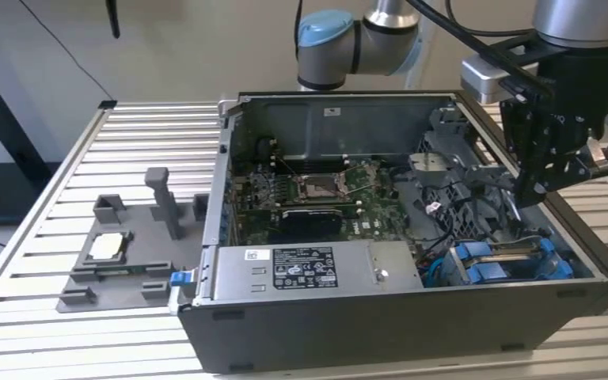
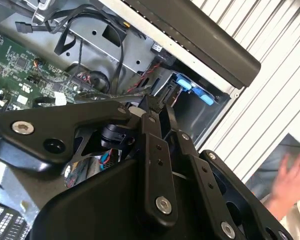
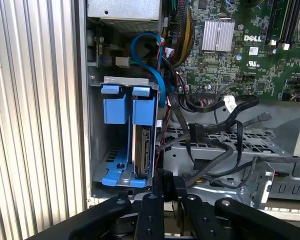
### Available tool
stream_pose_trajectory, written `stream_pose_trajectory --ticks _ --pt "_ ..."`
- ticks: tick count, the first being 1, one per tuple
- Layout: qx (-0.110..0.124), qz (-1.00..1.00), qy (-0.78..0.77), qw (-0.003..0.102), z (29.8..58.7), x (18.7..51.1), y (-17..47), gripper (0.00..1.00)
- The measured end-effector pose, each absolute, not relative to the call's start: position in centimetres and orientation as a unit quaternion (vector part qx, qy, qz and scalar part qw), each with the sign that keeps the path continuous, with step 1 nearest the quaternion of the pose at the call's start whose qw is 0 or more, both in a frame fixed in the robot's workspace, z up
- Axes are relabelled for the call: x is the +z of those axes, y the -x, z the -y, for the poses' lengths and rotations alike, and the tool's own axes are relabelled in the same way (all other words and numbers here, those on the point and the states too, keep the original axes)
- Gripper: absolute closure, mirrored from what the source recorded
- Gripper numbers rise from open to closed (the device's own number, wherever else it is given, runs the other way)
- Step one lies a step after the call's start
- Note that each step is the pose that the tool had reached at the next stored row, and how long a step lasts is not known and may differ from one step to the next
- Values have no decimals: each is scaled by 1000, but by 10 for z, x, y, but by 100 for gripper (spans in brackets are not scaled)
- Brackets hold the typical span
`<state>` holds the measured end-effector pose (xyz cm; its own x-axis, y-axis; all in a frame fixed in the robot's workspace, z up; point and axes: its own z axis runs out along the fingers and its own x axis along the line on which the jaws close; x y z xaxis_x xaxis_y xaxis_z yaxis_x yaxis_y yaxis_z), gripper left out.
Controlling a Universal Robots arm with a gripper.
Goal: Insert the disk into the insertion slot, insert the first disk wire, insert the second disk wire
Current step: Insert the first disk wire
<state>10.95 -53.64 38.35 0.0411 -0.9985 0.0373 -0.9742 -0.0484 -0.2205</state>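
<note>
Open from above across the whole case [image 1: 389, 332]. Crowded beside the disk [image 3: 142, 145] in its slot [image 3: 97, 125]: black cables [image 3: 215, 125] draped over the metal frame [image 3: 280, 142], a blue cable [image 3: 146, 35] looping past the blue tabs. Walled in by the case side just beside the slot. Free along the slatted counter [image 1: 61, 158] on the exterior view's left, apart from a grey holder [image 1: 114, 277].

Soft overhead light fills the exterior view: the ribbed aluminium table [image 1: 29, 261] glares pale at the exterior view's left, while the open dark grey computer case [image 1: 389, 332] is shadowed inside. In the second wrist view the black metal gripper [image 2: 154, 106] looms soft-focused, sheen on its links, and a person's hand [image 2: 290, 175] is smeared. In the first wrist view the silver, blue-framed disk [image 3: 141, 147] sits shaded.
</note>
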Motion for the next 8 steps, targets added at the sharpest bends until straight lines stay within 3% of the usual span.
stream_pose_trajectory --ticks 8 --pt "-96 -686 719 62 536 385 -111 78"
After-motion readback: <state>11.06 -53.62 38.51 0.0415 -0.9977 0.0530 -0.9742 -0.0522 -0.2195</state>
